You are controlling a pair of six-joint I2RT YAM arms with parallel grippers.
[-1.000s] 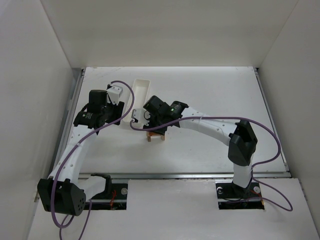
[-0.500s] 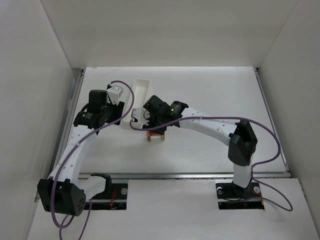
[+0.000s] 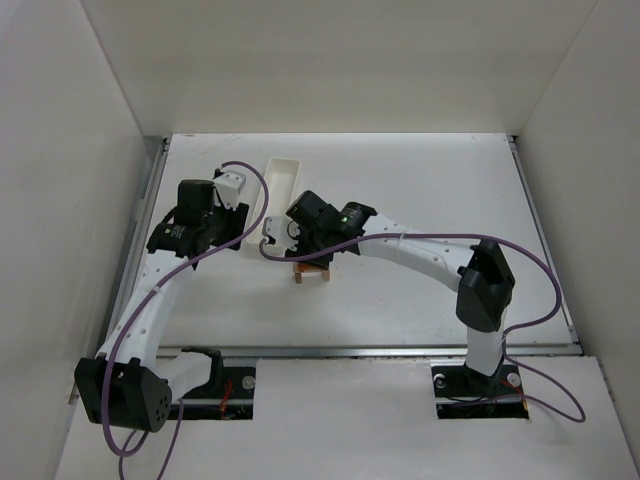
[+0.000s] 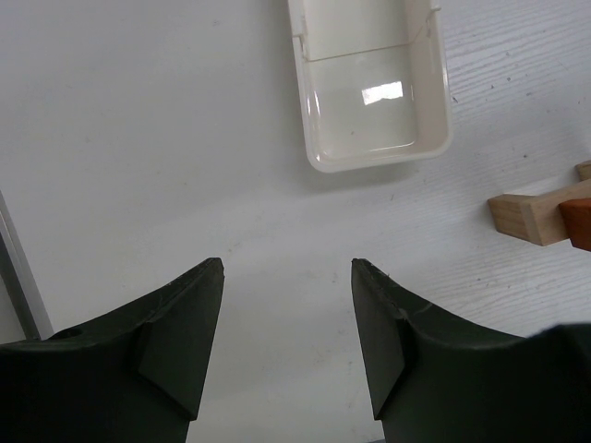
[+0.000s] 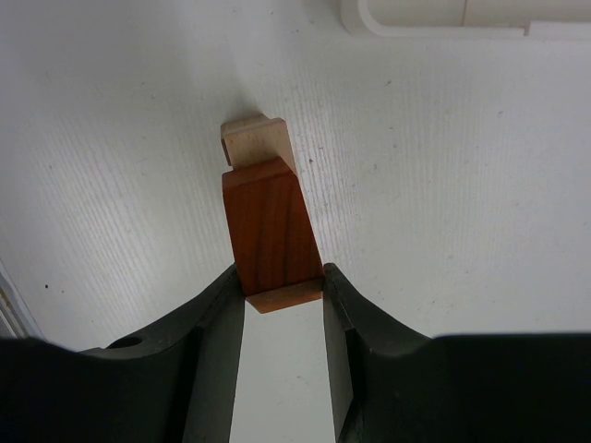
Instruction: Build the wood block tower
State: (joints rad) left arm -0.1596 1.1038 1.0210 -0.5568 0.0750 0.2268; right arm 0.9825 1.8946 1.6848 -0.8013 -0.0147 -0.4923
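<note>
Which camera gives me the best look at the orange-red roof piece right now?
Right wrist. The roof piece sits centre frame, lengthwise between the right gripper fingers, on a tan block. Left wrist catches only a corner of it at the right edge. In top external the right gripper covers it; only the wood block tower legs show.

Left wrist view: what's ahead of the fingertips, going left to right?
Rail → tray → tan block → roof piece, cut off by the right edge of the picture.
</note>
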